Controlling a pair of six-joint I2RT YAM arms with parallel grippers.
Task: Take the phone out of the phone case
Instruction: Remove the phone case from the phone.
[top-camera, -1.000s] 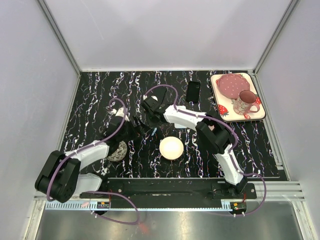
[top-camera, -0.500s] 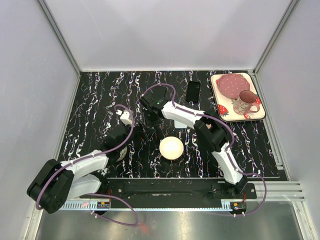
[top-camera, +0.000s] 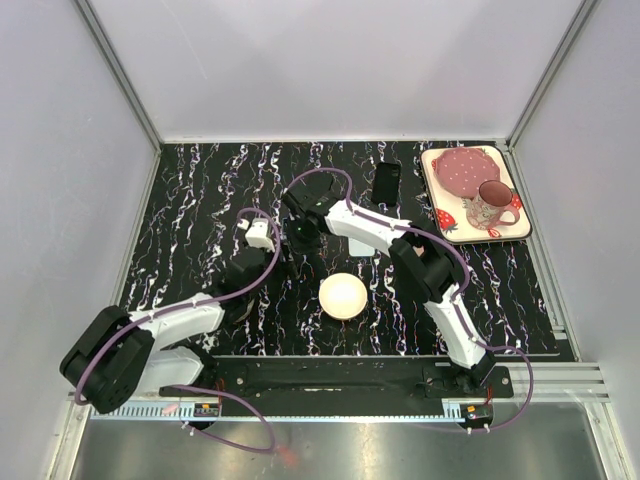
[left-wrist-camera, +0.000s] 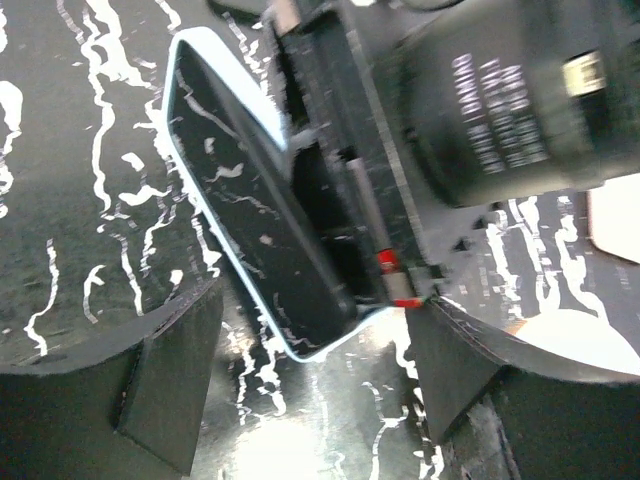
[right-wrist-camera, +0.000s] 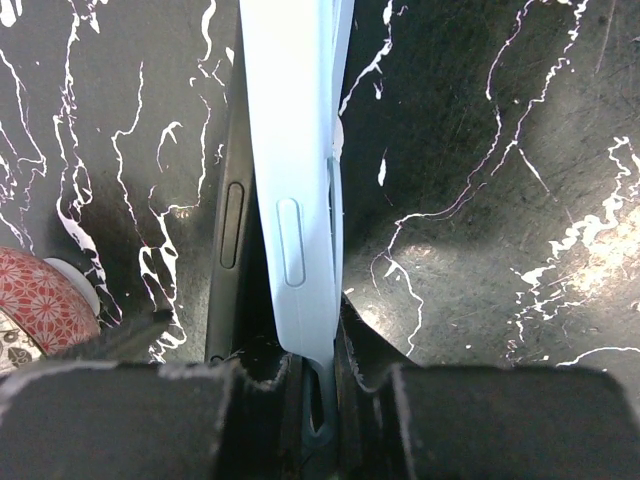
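From right wrist, right pincer pinching phone case edge, unclear overhead.

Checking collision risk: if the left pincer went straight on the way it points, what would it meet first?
Most likely the phone in its blue case, gripped by the right pincer; depth is unclear.
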